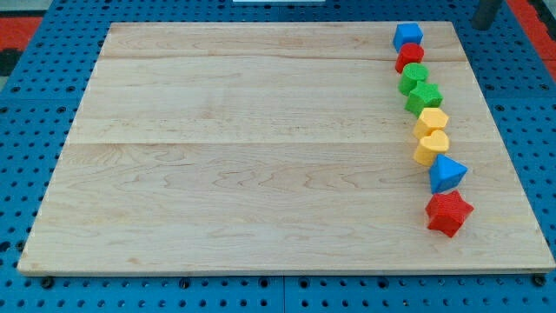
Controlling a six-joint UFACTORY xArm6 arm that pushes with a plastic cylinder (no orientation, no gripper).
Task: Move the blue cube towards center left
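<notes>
The blue cube [407,36] sits near the board's top right corner, at the top of a column of blocks. Below it, touching, is a red block [409,57], then a green block [413,77] and a green star [425,96]. Further down are a yellow hexagon [431,119], a yellow heart [431,147], a blue triangle [446,174] and a red star [448,214]. My tip [480,26] shows at the view's top right corner, to the right of the blue cube and apart from it, past the board's edge.
The wooden board [243,156] lies on a blue perforated table [26,104]. All blocks stand in one curved column along the board's right side.
</notes>
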